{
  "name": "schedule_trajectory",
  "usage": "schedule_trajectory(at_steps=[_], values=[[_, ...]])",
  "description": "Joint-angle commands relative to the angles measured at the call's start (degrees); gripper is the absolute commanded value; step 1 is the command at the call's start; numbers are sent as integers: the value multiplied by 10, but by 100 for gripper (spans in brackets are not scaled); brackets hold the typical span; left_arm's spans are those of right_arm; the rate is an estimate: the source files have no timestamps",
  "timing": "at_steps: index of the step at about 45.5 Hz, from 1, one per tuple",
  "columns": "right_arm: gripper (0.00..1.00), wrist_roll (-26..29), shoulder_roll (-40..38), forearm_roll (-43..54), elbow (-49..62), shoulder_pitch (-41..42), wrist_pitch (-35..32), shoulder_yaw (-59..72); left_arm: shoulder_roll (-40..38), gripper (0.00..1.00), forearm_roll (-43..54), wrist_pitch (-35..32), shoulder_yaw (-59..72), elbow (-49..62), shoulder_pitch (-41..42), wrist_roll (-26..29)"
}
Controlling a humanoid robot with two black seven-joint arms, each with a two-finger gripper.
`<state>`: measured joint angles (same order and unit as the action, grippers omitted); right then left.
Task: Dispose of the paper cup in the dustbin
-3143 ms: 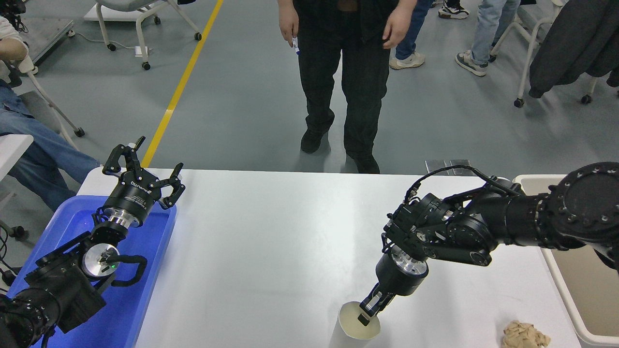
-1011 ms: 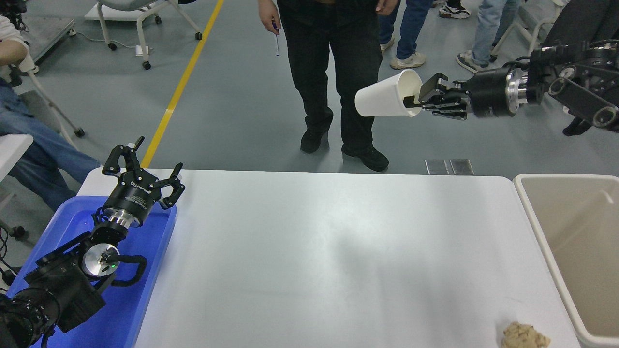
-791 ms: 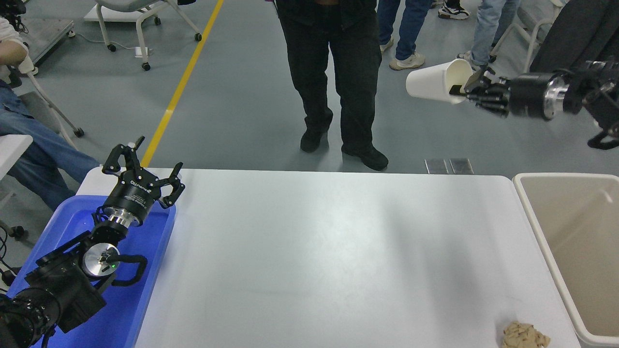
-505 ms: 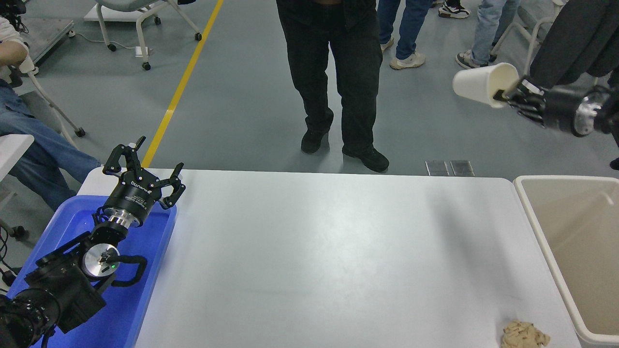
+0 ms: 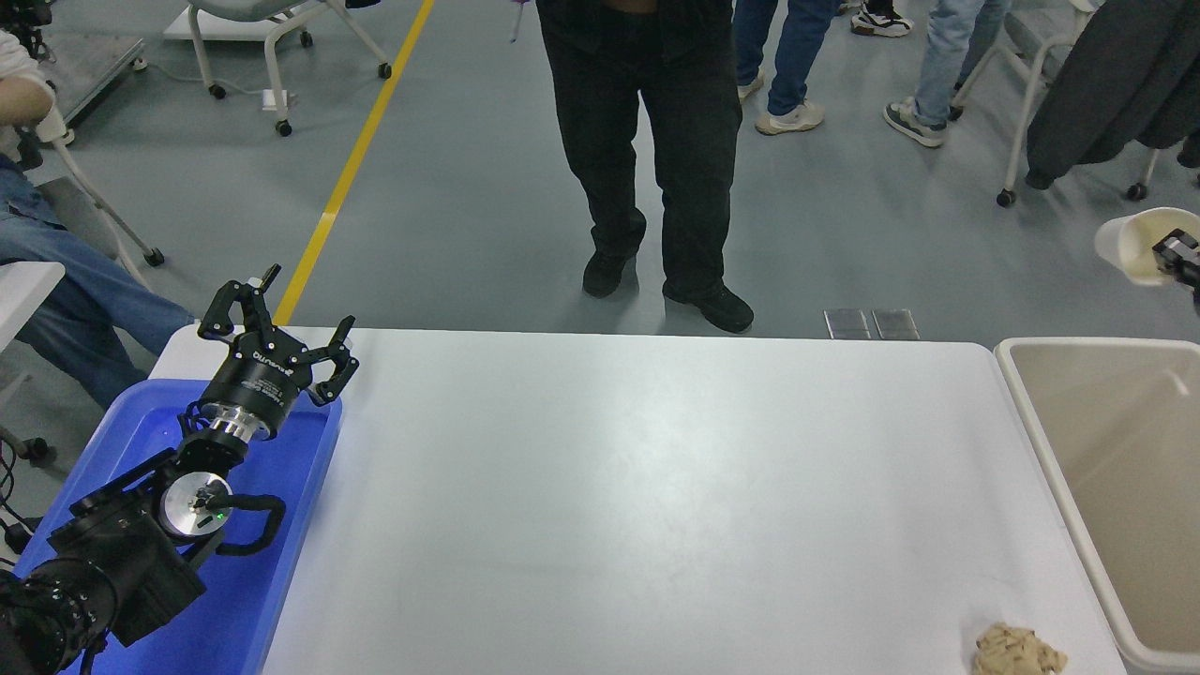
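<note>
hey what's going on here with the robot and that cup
The right gripper holds the paper cup by its rim at the picture's right edge, up in the air beyond the dustbin's far rim and not yet inside it. The left gripper is parked, open, over the blue tray. A crumpled paper wad lies on the white table.

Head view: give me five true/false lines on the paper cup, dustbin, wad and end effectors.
1. The paper cup rests on the table. False: it is aloft at the right edge, clamped in the right end effector.
2. The cup is inside the dustbin. False: it is above the bin's far end.
3. A crumpled tan paper wad lies at the table's near right corner. True.
4. The left end effector is open over the blue tray. True.
5. The wad is in the tray. False: on the table.
</note>
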<state>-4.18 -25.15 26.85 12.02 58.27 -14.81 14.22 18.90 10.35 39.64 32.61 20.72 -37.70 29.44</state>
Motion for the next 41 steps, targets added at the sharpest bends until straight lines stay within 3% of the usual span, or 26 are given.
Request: schedule_trajectory(at_steps=[1,17,41], values=[[0,92,-15,0,27,-47,25,-19,0,100,-1,0,0,-1,0,0],[0,108,-15,-16,25,-127,34,-28,0,100,0,0,0,0,0,0],[0,107,96,-23,22,-164,51,-28,0,100,0,0,0,-1,0,0]])
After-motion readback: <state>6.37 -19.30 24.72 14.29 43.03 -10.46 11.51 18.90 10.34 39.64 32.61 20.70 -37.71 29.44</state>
